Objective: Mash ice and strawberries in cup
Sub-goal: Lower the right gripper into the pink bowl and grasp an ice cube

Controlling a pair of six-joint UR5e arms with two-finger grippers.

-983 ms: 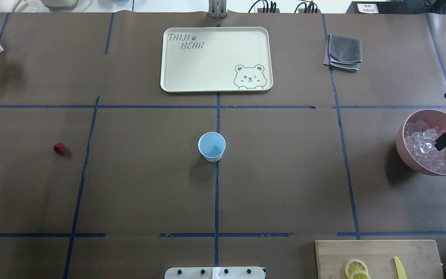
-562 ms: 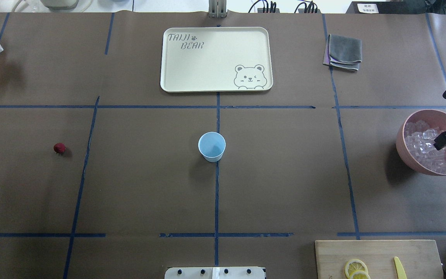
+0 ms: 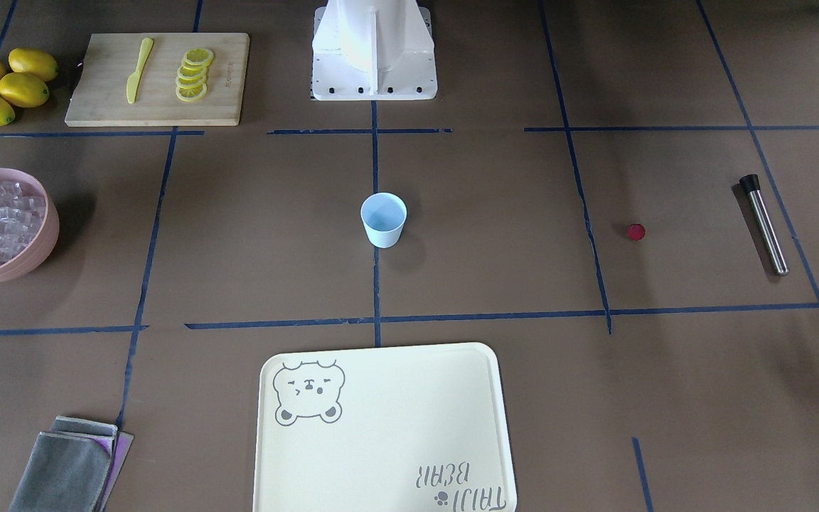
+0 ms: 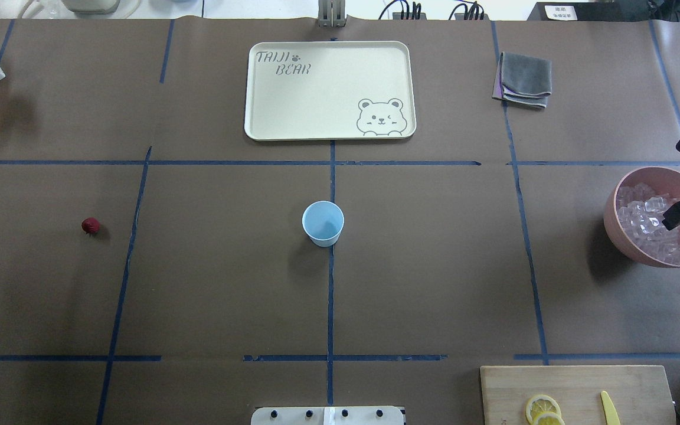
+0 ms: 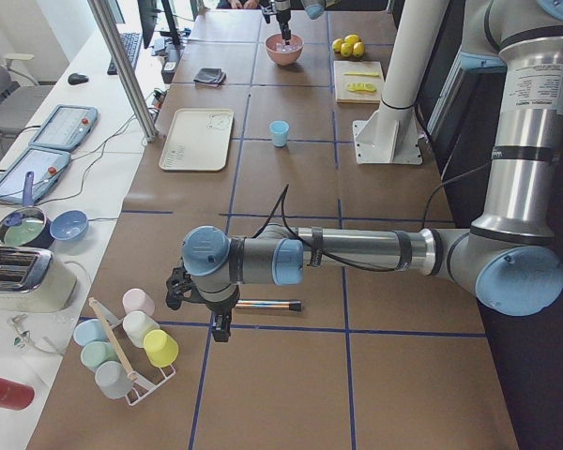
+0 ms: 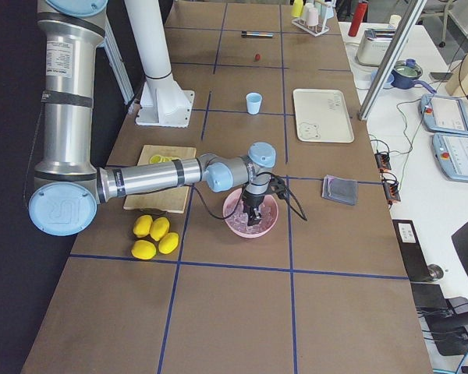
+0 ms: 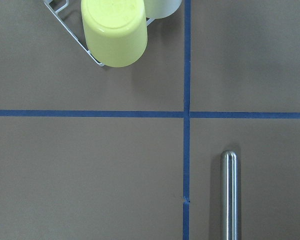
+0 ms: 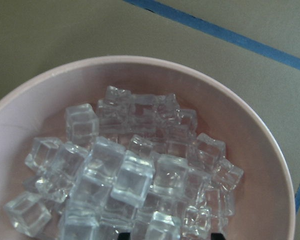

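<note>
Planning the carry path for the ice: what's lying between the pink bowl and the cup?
Nothing stands there. In the overhead view, the stretch from the bowl to the cup is bare brown table cover, crossed only by one blue tape line.

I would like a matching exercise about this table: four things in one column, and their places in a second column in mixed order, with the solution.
Things:
1. ice
2. strawberry
3. cup
4. lemon slices

Places:
A. on the wooden board
B. upright at the table's centre, empty
C. in the pink bowl
D. alone on the robot's left side

Pairs: 1-C, 2-D, 3-B, 4-A.
</note>
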